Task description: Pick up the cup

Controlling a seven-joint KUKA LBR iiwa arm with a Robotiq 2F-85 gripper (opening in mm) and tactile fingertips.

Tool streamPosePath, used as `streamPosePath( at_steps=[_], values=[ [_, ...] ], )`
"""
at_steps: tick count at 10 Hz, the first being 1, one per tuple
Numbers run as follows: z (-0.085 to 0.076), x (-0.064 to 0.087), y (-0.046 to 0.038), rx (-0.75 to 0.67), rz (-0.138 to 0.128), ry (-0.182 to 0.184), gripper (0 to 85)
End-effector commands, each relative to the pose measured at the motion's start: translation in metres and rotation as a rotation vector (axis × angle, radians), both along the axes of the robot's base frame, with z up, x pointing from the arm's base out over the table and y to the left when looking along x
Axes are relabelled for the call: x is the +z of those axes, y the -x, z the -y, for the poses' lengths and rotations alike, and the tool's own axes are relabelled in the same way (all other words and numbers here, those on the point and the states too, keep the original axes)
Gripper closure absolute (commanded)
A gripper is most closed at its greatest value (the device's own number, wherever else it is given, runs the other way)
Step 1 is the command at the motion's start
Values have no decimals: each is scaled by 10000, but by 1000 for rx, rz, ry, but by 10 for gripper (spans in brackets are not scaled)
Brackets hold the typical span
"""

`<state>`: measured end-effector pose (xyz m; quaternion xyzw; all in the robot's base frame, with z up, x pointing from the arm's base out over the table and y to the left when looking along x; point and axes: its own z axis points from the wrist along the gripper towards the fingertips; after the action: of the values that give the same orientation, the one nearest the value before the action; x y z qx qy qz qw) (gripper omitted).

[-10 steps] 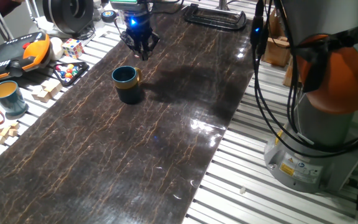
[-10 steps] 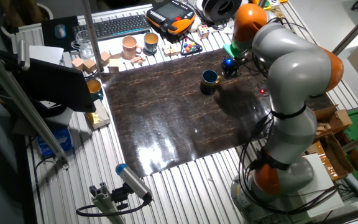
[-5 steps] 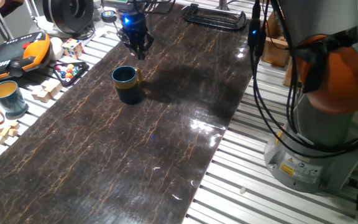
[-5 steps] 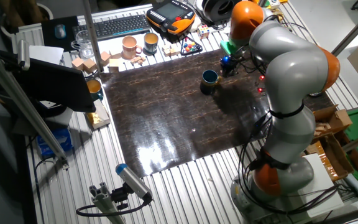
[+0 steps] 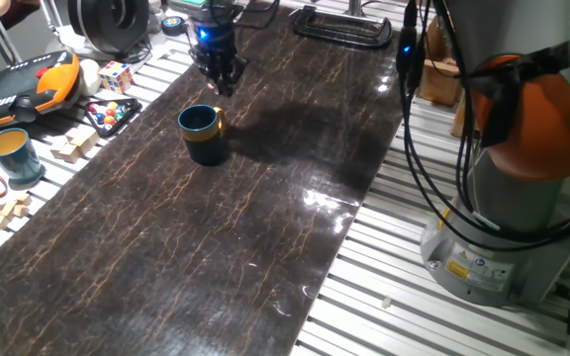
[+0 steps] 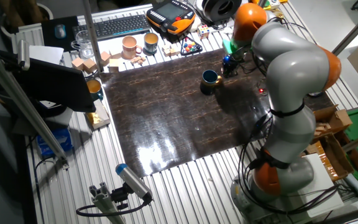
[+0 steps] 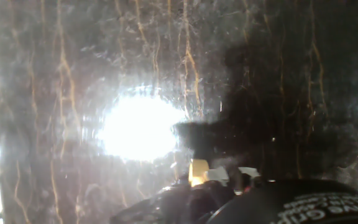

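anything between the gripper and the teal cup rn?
Nothing: only bare dark tabletop separates the gripper from the cup, which stands upright and untouched. Both fixed views show that gap; the hand view shows only glare on the tabletop.

Partly legible text: blurred white lettering on the claw housing.

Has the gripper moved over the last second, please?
Yes. The gripper has moved only very slightly; the cup has stayed put.
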<state>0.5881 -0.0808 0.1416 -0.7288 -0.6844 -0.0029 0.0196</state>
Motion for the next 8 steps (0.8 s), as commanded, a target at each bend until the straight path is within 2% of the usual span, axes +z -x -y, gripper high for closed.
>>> streamPosePath(
  at_steps=[1,8],
  values=[
    [5,-32,-16,-8,-8,-5,420],
    [21,-312,-96,-35,-11,-22,430]
  ],
)
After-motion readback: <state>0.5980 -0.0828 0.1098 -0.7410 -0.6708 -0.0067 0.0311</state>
